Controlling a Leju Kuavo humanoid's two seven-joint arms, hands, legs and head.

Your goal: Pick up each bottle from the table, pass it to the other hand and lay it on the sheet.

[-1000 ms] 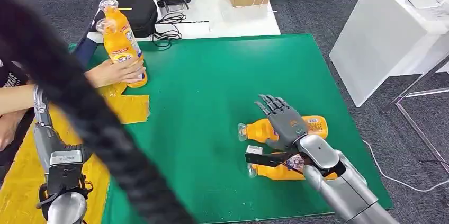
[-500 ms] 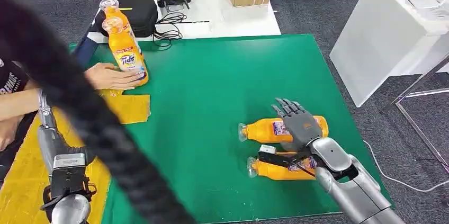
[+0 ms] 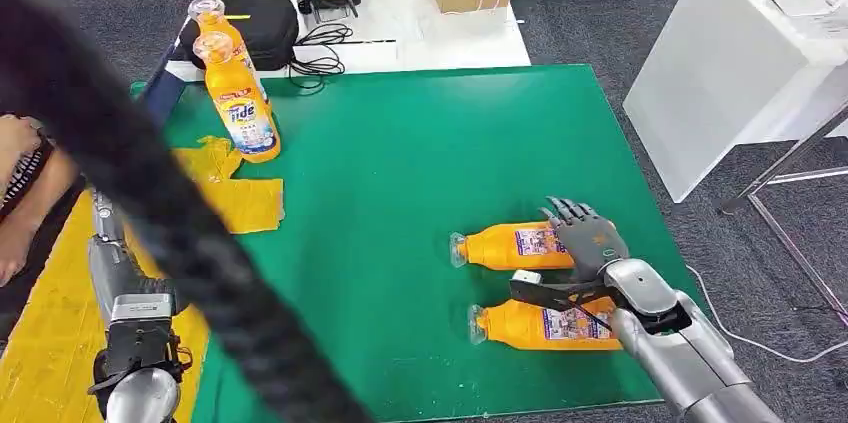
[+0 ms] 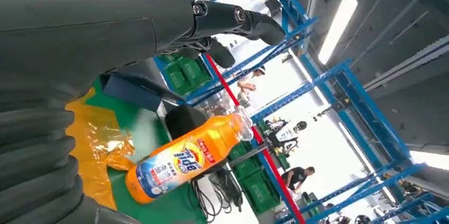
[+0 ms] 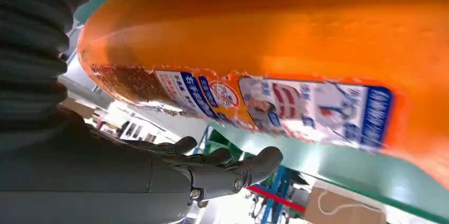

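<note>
two orange bottles lie on their sides near the right edge of the green table (image 3: 400,143), caps to the left: a far bottle (image 3: 510,245) and a near bottle (image 3: 545,324). the right hand (image 3: 588,239) lies flat over the far bottle's end, fingers spread, holding nothing. two more bottles (image 3: 240,108) stand at the far left corner, beside the yellow sheet (image 3: 245,205). the left hand (image 4: 233,20) is held high by the left edge, fingers apart and holding nothing. a person's arm (image 3: 25,183) shows at the left.
</note>
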